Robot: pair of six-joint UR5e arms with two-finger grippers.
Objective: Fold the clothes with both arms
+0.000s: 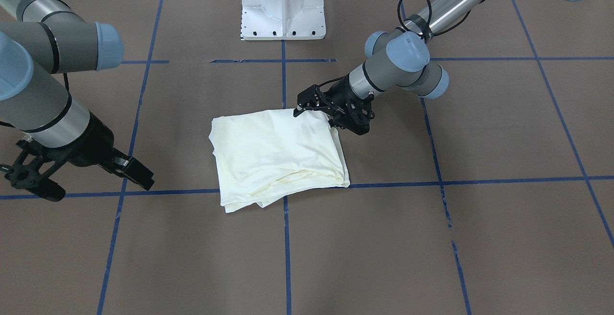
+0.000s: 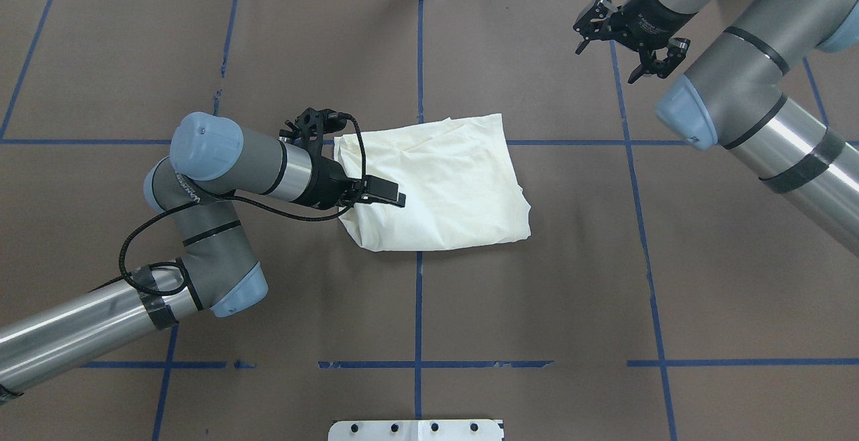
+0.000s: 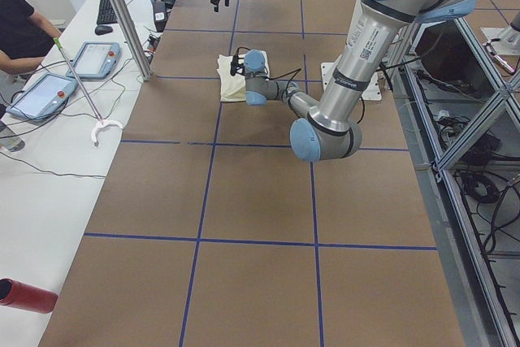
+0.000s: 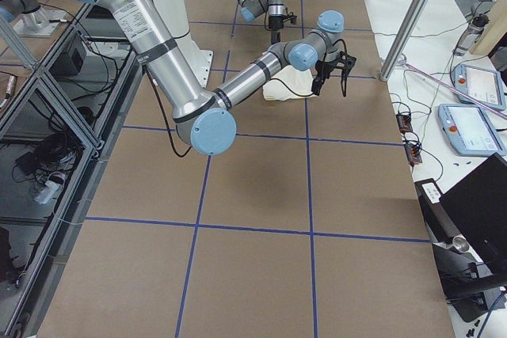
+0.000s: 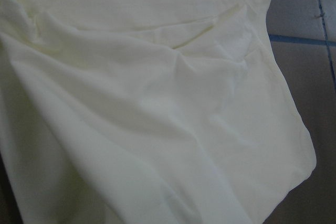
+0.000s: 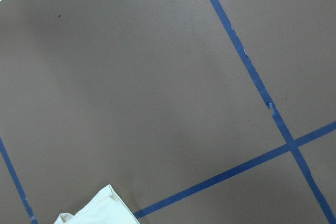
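The cream shirt (image 1: 273,152) lies folded into a rough rectangle at the table's middle (image 2: 443,186), plain side up, no print showing. It fills the left wrist view (image 5: 157,114), and one corner shows in the right wrist view (image 6: 100,211). My left gripper (image 1: 303,106) sits low at the shirt's corner nearest the robot on my left (image 2: 310,125). Its fingers look spread, with no fabric seen between them. My right gripper (image 2: 621,41) hangs open and empty above bare table, well off the shirt's far right (image 1: 29,180).
Blue tape lines (image 2: 419,293) grid the brown table. The white pedestal base (image 1: 283,8) stands at the robot's side. A side bench holds control tablets (image 3: 93,58) beside a seated person (image 3: 20,30). A red cylinder (image 3: 24,294) lies at the bench's near end.
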